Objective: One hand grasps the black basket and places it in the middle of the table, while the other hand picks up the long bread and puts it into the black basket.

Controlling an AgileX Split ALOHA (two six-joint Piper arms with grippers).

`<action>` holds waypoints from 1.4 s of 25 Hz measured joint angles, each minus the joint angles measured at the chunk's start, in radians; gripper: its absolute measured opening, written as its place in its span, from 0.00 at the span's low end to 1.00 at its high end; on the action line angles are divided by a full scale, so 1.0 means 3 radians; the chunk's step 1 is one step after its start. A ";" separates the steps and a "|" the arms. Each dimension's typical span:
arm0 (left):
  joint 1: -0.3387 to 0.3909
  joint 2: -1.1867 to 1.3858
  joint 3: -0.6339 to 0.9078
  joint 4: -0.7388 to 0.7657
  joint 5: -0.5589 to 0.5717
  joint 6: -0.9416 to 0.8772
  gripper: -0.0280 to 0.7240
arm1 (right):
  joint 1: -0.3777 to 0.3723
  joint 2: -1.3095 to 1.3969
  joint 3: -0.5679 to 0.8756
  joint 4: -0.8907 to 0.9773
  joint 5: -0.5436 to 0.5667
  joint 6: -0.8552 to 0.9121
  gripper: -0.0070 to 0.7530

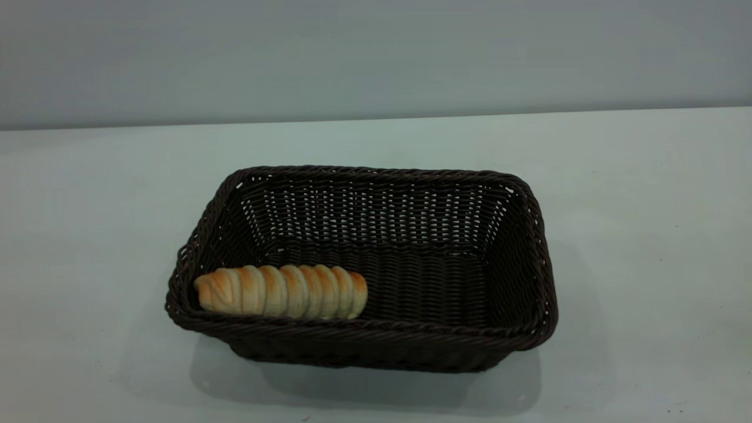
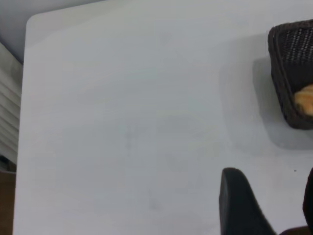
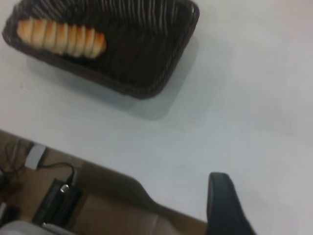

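While neither arm shows in the exterior view, you can see the black basket (image 1: pixel 376 276) standing near the middle of the worktop (image 1: pixel 646 235), closer to its near edge than its far one. The long bread (image 1: pixel 282 292) lies inside, along the near wall at the basket's left end.

Left pincer (image 2: pixel 266 205) hangs over bare worktop, off the basket's left end, with a wide gap between its two dark fingers, holding nothing. Only one finger (image 3: pixel 222 205) of the right pincer shows, above the worktop's edge, but the pincer is partly open and empty.

Judging by looks, the loaf is light and soft; squeeze it gently across the ridged middle. The wicker seems stiff and light; take it by the braided rim (image 1: pixel 382 171), since the openwork could snag a fingertip.
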 joint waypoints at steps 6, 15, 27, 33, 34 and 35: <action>0.0000 -0.0642 0.0457 -0.0065 -0.0021 -0.0013 0.52 | 0.0000 -0.0410 0.0396 -0.0037 0.0000 -0.0335 0.61; 0.0000 -0.0921 0.0955 -0.0161 -0.0127 -0.0024 0.52 | 0.0000 -0.0578 0.0835 -0.0259 -0.0237 -0.0518 0.61; 0.0000 -0.0921 0.1046 -0.0186 -0.0121 -0.0024 0.52 | 0.0000 -0.0578 0.0835 -0.0259 -0.0253 -0.0515 0.61; 0.0000 -0.0921 0.1046 -0.0392 -0.0121 0.0023 0.52 | 0.0000 -0.0578 0.0835 -0.0259 -0.0254 -0.0515 0.61; 0.0000 -0.0921 0.1046 -0.0431 -0.0121 0.0053 0.52 | 0.0000 -0.0578 0.0835 -0.0259 -0.0254 -0.0515 0.61; 0.0000 -0.0921 0.1046 -0.0481 -0.0121 0.0086 0.52 | 0.0000 -0.0578 0.0835 -0.0259 -0.0254 -0.0512 0.61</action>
